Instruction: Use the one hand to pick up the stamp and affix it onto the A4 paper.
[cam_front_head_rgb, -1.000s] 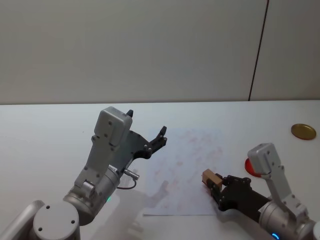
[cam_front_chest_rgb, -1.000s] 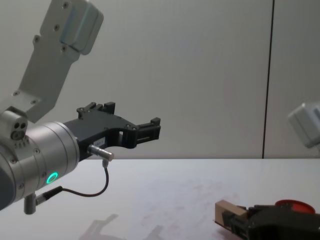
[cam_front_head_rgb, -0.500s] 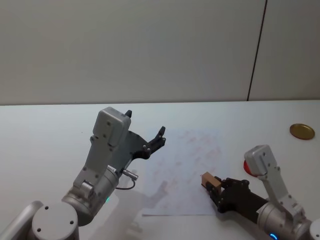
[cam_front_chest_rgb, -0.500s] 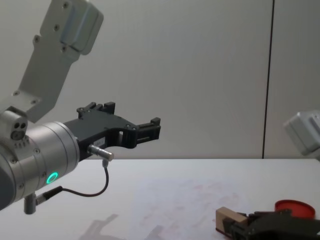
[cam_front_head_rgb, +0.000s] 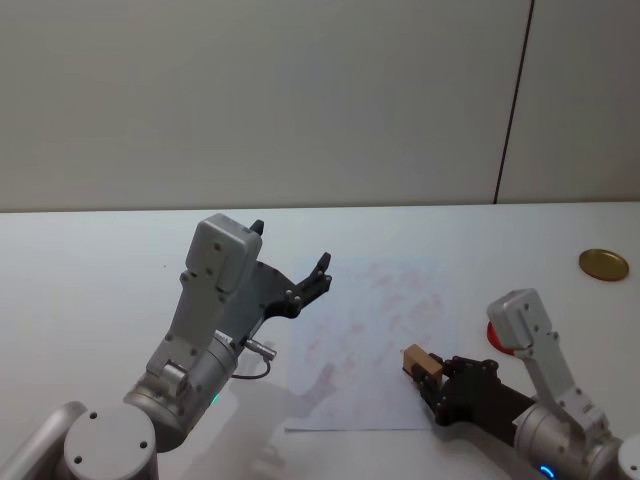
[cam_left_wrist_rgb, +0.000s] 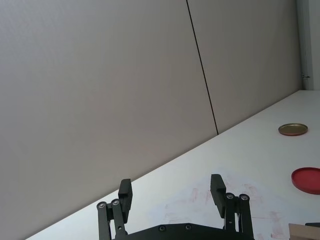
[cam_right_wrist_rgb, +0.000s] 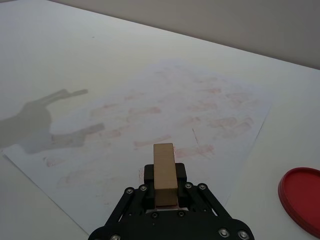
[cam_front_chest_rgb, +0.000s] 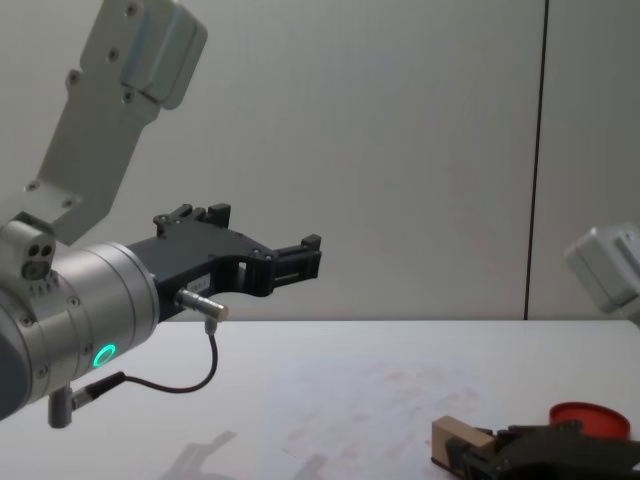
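Here, a blocky pale-wood stamp.

The stamp's lower end is buried between the fingers of the right gripper, whose body the bottom of the right wrist frame cuts off. The red ink pad runs off that frame's right edge. At the head view's lower right, the pad's right part hides behind the grey arm link, and the gripper covers the paper's lower right corner. In the left wrist frame a mere corner of the stamp peeks in at lower right, and the bottom edge crops the left gripper. Whether stamp and paper touch cannot be told.
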